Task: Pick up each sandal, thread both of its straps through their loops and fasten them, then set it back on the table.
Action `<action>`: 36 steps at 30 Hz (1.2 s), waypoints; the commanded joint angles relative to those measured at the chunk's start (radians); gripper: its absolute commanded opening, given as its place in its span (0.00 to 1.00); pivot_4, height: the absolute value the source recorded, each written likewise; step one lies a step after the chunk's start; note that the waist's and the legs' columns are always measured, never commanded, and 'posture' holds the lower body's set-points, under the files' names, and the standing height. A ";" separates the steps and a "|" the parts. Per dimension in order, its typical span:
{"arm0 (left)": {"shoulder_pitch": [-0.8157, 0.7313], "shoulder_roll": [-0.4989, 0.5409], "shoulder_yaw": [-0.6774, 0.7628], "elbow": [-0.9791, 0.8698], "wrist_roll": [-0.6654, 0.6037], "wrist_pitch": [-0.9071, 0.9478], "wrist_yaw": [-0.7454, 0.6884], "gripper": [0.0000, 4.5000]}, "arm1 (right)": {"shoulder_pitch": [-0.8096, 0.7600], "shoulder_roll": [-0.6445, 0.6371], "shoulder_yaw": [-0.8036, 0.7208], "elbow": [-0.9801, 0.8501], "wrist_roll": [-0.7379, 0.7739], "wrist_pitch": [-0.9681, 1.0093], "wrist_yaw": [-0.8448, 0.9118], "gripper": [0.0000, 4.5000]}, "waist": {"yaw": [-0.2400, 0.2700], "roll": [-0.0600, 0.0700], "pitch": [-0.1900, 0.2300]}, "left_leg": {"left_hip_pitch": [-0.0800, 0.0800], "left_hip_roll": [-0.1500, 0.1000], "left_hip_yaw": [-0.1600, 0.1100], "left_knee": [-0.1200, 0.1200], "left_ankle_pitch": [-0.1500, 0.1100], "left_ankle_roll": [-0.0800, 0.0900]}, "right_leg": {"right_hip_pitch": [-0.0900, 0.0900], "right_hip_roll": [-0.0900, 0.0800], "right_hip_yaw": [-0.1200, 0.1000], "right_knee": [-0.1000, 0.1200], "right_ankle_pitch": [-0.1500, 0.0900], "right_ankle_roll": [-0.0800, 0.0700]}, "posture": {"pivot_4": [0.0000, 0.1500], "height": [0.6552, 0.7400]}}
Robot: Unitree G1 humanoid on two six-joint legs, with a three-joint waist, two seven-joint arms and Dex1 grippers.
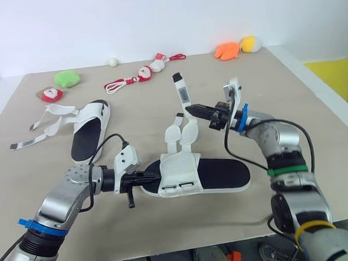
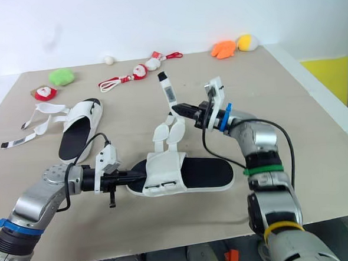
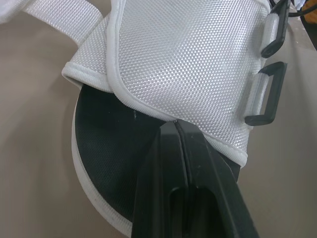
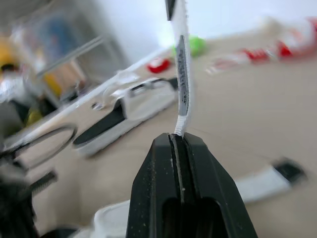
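The beige table (image 1: 315,116) runs back to a white wall. The right gripper (image 1: 191,110) has its jaws closed tight on a strap (image 1: 180,91), holding it raised above the near sandal (image 1: 224,175). The left gripper (image 3: 177,130) is pinched shut on the rim of that sandal's white upper. The sandal lies flat at the table's front centre.

To thread cleanly, I judge the left should steady the upper while the right steers the strap's tip, untwisted, into a black loop (image 3: 267,94) (they sit on the upper's side).

Counted: two sandals, with the second sandal (image 1: 88,133) well apart at the left, its straps loose; two loops; two grippers.
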 commanded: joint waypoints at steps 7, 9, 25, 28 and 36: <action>0.011 0.016 0.009 -0.006 0.001 0.006 -0.010 0.00 | 0.128 -0.051 0.165 -0.123 -0.287 -0.892 0.136 0.00 | 0.000 0.000 0.000 | 0.001 0.000 0.000 0.000 0.000 -0.001 | 0.000 0.000 0.000 0.000 0.000 0.000 | 1.00 1.00; 0.013 0.020 0.010 -0.009 0.000 0.009 -0.013 0.00 | 0.129 -0.070 0.195 -0.104 -0.305 -1.042 0.174 0.00 | 0.000 0.000 0.000 | 0.001 0.000 0.001 0.000 0.001 -0.001 | 0.000 0.000 0.000 0.000 0.000 0.000 | 1.00 1.00; 0.007 0.026 0.004 -0.010 -0.001 0.017 -0.025 0.00 | 0.026 -0.220 0.414 0.027 -0.366 -1.714 0.179 0.15 | 0.001 -0.001 0.000 | 0.010 0.000 0.001 -0.001 0.001 -0.001 | 0.008 0.000 0.000 0.001 -0.003 -0.009 | 1.00 1.00; 0.006 0.022 0.002 -0.011 -0.001 0.018 -0.025 0.00 | 0.024 -0.244 0.431 0.027 -0.361 -1.705 0.147 0.41 | 0.001 -0.001 0.000 | 0.010 0.000 0.001 -0.001 0.001 -0.001 | 0.008 0.000 0.001 0.001 -0.004 -0.009 | 1.00 1.00; 0.001 0.015 -0.007 -0.009 -0.005 0.023 -0.033 0.00 | 0.077 -0.404 0.443 -0.184 -0.235 -1.526 0.113 0.97 | 0.002 -0.001 0.000 | 0.015 0.000 0.001 -0.001 0.001 -0.001 | 0.013 -0.001 0.001 0.001 -0.005 -0.011 | 1.00 1.00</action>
